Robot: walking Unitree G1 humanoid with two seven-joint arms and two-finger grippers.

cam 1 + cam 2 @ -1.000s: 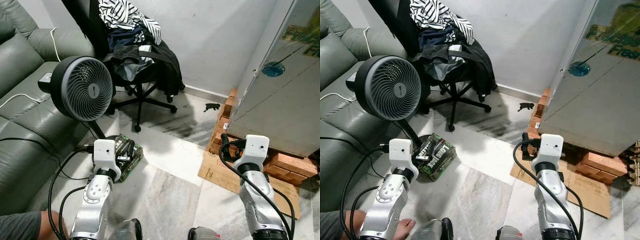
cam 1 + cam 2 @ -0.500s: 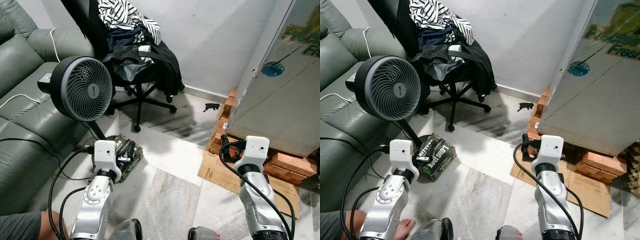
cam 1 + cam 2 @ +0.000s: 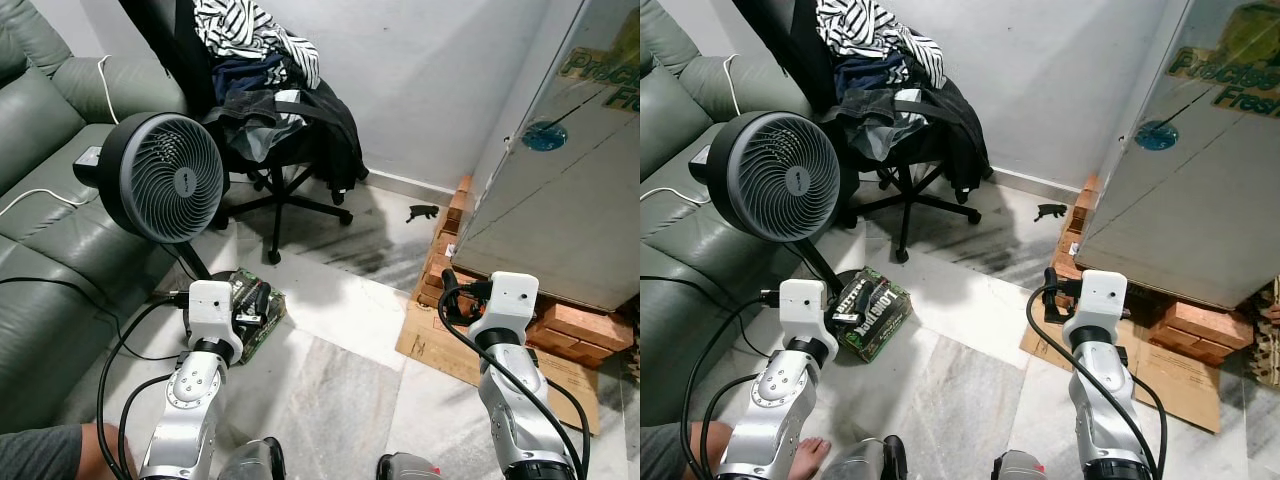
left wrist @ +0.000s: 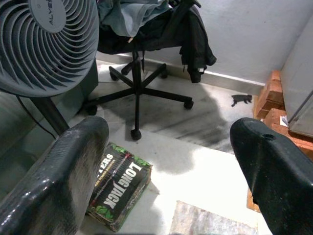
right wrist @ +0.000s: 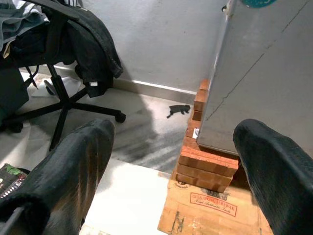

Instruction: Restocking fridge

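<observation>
Fridge (image 3: 570,190) stands closed at the robot's right, raised on bricks (image 3: 560,325) over cardboard (image 3: 450,350). Drinks carton (image 3: 872,312) lies on the floor by the fan (image 3: 165,178), below the left gripper (image 4: 166,161). Both left and right gripper (image 5: 171,161) fingers are spread, empty. Carton judged heavy, rigid; grip across its short sides.

We are in a lived-in home, in a corner of a sitting room: a grey-green leather sofa (image 3: 45,190) along one side, a standing fan (image 3: 163,178) beside it, an office chair (image 3: 275,130) heaped with clothes (image 3: 255,35), a marble-tiled floor (image 3: 330,380), and a steel fridge (image 3: 560,190) raised on bricks (image 3: 450,240).
</observation>
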